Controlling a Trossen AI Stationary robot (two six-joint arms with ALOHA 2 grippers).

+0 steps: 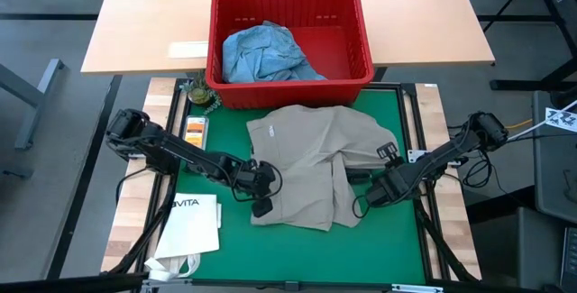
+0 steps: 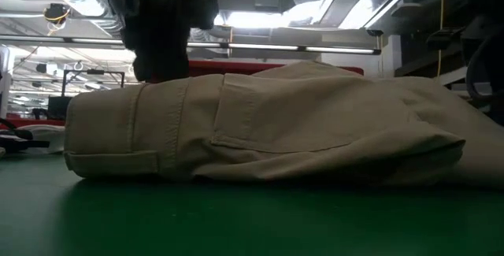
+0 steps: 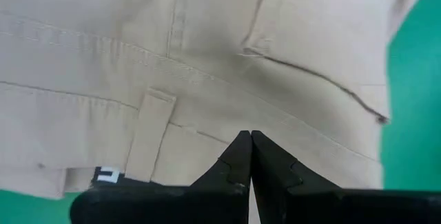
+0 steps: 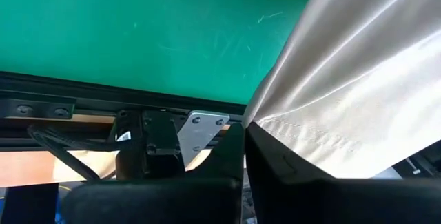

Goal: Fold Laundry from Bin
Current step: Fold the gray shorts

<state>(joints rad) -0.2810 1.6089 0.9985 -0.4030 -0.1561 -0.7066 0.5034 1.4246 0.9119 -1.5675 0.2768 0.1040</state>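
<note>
Nearest the front edge of the desk, on the left, a white paper bag (image 1: 191,225) printed "VITA" lies flat, partly on the light wood and partly over the edge of the green mat (image 1: 297,250). In the middle of the mat lies the khaki-tan garment (image 1: 311,162) (a belt loop and a sewn pocket show on it from the left wrist camera), spread loosely with folds across its middle. The left gripper (image 1: 261,196) sits at the garment's near-left edge, its fingers (image 3: 238,158) pressed together with the tips right at the cloth; whether any fabric is caught between them cannot be told. The right gripper (image 1: 368,187) is at the garment's right side, its fingers (image 4: 275,165) closed and pinching an edge of the tan cloth, which rises from them in a lifted fold over the mat. From the level camera the garment forms a low, long mound on the green surface, with a dark arm above its left part. Farther back on the left, small objects sit just beside the mat's far-left corner, too small to identify. Beyond the mat's far edge stands the red bin (image 1: 290,13), holding the light blue denim jeans (image 1: 266,54) bunched in its left half.
</note>
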